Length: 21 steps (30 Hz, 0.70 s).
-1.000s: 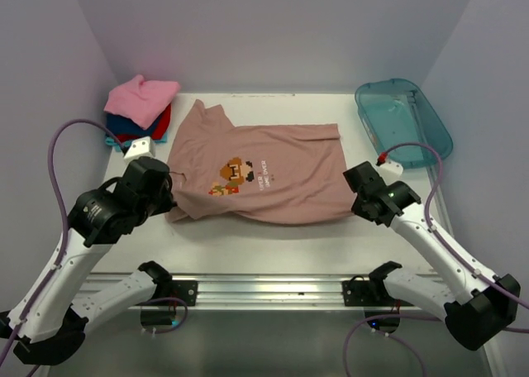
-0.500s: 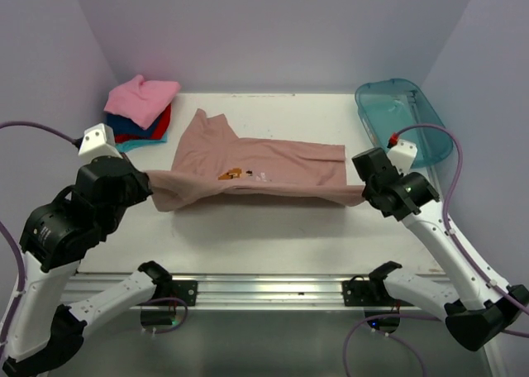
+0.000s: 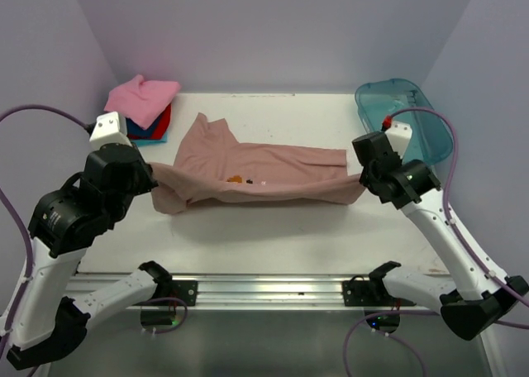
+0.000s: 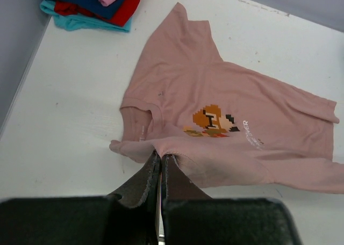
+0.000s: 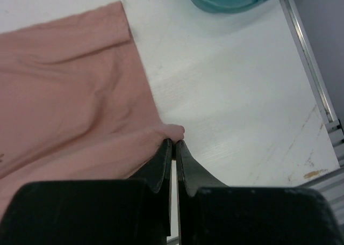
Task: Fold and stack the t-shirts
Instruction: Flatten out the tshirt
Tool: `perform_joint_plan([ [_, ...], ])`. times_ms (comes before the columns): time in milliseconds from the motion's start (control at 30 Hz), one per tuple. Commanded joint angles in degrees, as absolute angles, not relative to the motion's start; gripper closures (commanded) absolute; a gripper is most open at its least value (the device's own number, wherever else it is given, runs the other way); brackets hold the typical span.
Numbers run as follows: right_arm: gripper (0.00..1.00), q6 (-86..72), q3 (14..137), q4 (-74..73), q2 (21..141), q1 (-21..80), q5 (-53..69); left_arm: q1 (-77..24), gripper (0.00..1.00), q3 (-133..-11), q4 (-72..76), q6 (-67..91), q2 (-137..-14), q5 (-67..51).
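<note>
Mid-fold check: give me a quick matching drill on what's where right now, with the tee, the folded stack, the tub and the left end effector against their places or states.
Things:
1. pink-brown tee
2. folded tee stack
3. teal tub
4. left end effector

Places or states:
a. far right
b. shut on fabric
c. far-left corner
d. near edge raised between both arms

Pairs: 1-d, 2-c, 3-a, 4-b

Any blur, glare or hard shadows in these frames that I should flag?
Top external: even, soft light, only a faint shadow under the lifted pink-brown tee. Left wrist: chest print sharp, left gripper dark and soft up close. Right wrist: right gripper likewise, table scuffs slightly blurred, no glare.
</note>
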<state>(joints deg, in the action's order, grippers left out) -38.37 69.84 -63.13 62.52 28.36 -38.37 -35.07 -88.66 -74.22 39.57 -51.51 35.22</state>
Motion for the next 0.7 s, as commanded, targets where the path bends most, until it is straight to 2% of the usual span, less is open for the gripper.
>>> perform_joint_plan([
  [0,1.0,-34.1,76.2,-59.4,59.8,28.0,-40.2,-35.2,1.0,-93.0,-71.2,36.4,-50.6,37.9],
  [500,1.0,-33.0,74.5,-58.4,60.6,27.9,-37.0,-35.3,1.0,-86.5,-69.4,36.9,-49.0,33.4],
  [667,1.0,-33.2,76.2,-61.3,65.2,27.9,-33.9,-35.3,1.0,-83.0,-70.8,37.3,-52.4,25.9],
])
